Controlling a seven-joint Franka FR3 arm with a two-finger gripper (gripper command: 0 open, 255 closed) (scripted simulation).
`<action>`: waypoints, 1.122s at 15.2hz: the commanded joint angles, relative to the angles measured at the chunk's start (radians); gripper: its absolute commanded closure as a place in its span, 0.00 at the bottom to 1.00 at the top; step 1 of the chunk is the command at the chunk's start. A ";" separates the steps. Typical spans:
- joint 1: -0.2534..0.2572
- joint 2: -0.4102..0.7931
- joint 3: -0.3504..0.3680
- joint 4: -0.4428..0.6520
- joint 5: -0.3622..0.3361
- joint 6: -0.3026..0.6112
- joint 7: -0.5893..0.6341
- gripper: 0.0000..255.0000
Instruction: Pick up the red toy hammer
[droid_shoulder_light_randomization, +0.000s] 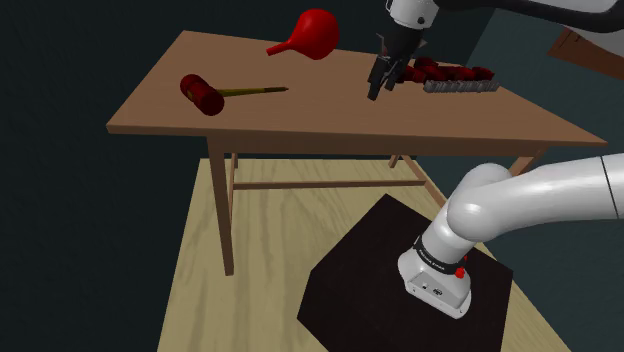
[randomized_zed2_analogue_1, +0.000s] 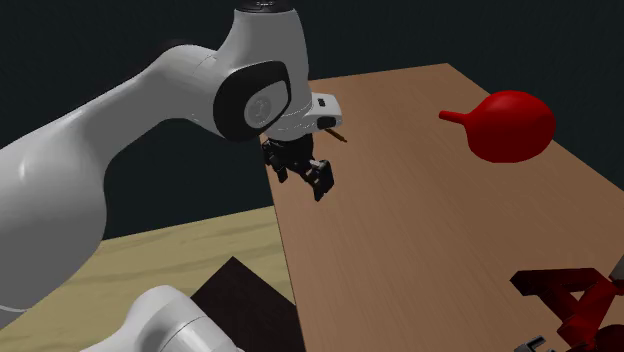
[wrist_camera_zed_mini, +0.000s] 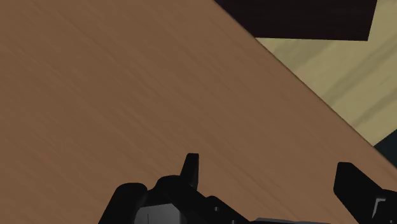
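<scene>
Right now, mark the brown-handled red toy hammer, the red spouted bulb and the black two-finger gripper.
Red toy hammer (droid_shoulder_light_randomization: 203, 95): shoulder view, on its head.
Red bulb (droid_shoulder_light_randomization: 316, 35): shoulder view, on its round body.
Black gripper (droid_shoulder_light_randomization: 380, 90): shoulder view, midway between its fingertips.

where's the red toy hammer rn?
Shoulder view: the red-headed toy hammer lies at the left end of the brown table, left of the red bulb-shaped object, apart from the black gripper.

Dark red hammer head (droid_shoulder_light_randomization: 203, 94) on an olive-brown handle (droid_shoulder_light_randomization: 256, 91), bright red bulb (droid_shoulder_light_randomization: 317, 34), brown grained table (droid_shoulder_light_randomization: 330, 122), black tool (droid_shoulder_light_randomization: 380, 88)
</scene>
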 joint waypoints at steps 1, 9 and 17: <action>0.000 0.000 0.000 0.000 0.000 0.000 0.000 0.00; 0.109 0.304 -0.092 0.195 -0.004 0.121 -0.357 0.00; 0.200 0.598 -0.123 0.457 0.054 0.149 -0.702 0.00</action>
